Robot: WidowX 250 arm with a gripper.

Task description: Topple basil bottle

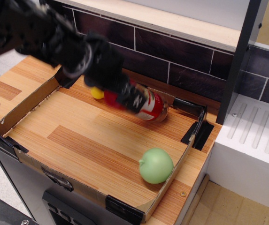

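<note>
**A:** So how far along is this? Looks nearly done to me. The bottle (148, 105) is tipped way over, almost flat, with its base end pointing right toward the back corner of the cardboard tray (26, 105) and its lid end buried under the gripper (125, 96).

**B:** Yeah, mostly agree. It sits at the back of the tray, near the brick wall (172, 56), label facing up. I can't tell if it's fully lying on the desk (101, 145) or if the lid end is a bit off the wood, because the arm is blurry and covers that part.

**A:** Are the jaws gripping it?

**B:** Honestly can't tell. The whole hand is a dark smear right over the lid end. It's touching or at least overlapping the bottle, but gripping or loose, no idea.

**A:** What about the other stuff?

**B:** Pepper (96, 93) is mostly hidden behind the arm, just a yellow bit peeking out left of the bottle. The green ball (156, 165) is at the front right, well apart from everything.

**A:** So what's left?

**B:** My guess: let go, make sure the bottle rests on its side, and back the arm away. Only risk I see is it rolling.
</note>
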